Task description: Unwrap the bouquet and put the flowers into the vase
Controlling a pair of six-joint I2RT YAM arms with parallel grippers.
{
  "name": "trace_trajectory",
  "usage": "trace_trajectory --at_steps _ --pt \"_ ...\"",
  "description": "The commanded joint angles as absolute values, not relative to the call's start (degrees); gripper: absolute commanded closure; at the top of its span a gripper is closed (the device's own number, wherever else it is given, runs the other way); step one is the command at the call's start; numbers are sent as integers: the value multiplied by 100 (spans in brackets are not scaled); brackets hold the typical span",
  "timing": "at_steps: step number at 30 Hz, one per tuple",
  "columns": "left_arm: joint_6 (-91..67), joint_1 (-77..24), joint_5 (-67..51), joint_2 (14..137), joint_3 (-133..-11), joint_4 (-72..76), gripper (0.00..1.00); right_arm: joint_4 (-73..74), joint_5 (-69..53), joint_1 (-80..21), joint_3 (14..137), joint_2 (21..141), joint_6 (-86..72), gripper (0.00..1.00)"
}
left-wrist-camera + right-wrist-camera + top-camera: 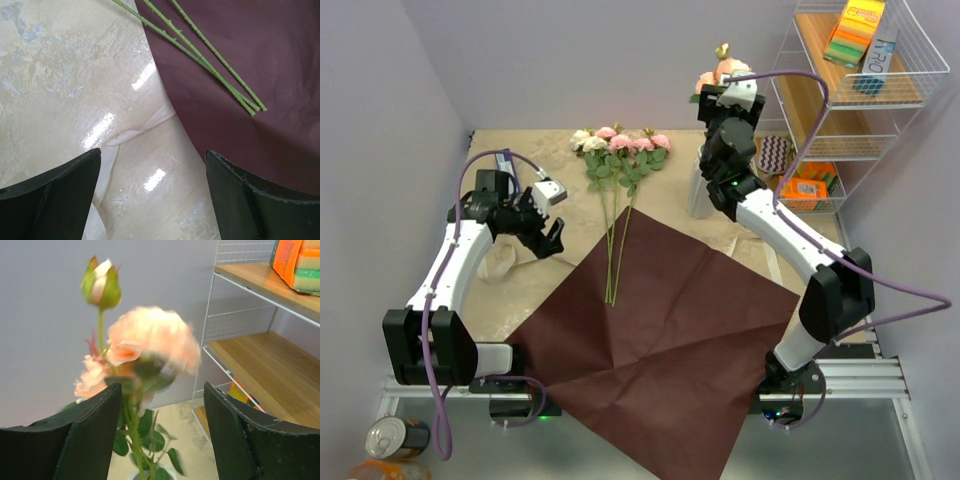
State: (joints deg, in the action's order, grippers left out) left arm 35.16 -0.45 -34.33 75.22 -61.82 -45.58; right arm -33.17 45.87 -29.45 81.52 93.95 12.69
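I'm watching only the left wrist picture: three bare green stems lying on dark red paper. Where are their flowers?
Observer: From above, those green stems end in pink and cream rose blooms lying on the beige table, past the dark maroon paper sheet.
Operator: Is anything in a vase yet?
Observer: Yes, peach roses stand in the small white vase at the back right.
Operator: And the other arm?
Observer: Its right hand is open, with the peach roses' stalks between its fingers.
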Motion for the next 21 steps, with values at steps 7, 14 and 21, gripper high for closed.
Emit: trace_trajectory --at_steps 7,14,21 --pt "3366 -44 -3411 7189 -6442 -4579 11 -1469 2840 -3120 8911 8437 351 13" --pt "3034 -35 -3226 7189 -6539 -4387 11 -520 3006 -4112 9501 8797 827 10" --pt "2593 -35 -2663 7427 -6636 -4148 10 151 3260 -4588 8843 9447 71 12"
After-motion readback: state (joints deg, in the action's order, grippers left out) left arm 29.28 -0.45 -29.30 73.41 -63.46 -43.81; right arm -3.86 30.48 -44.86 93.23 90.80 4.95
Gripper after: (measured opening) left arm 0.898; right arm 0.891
